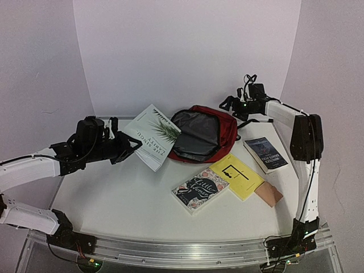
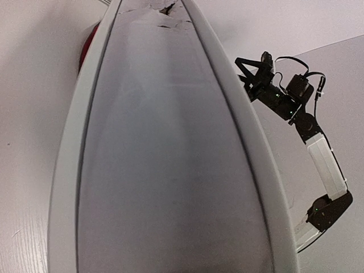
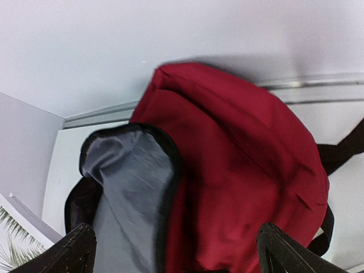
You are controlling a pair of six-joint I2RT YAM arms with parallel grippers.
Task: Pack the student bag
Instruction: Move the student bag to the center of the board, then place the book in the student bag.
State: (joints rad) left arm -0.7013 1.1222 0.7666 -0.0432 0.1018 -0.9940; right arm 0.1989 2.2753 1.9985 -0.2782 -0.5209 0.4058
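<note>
Left end effector (image 1: pixel 132 145) tight on book (image 1: pixel 152 132)

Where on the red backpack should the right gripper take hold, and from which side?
The black-zipped rim of the student bag, coming from the robot's right. That edge stands raised and looks thin enough to pinch, and the open right gripper is beside it.

In front of student bag (image 1: pixel 224 128), smaller books (image 1: pixel 199 189), at its left, large book (image 1: pixel 149 136)

Left arm (image 1: pixel 28 168) low and outstretched, jaws clamped on a white book (image 1: pixel 149 133); right arm (image 1: pixel 284 114) elbow-high, jaws spread wide.
</note>
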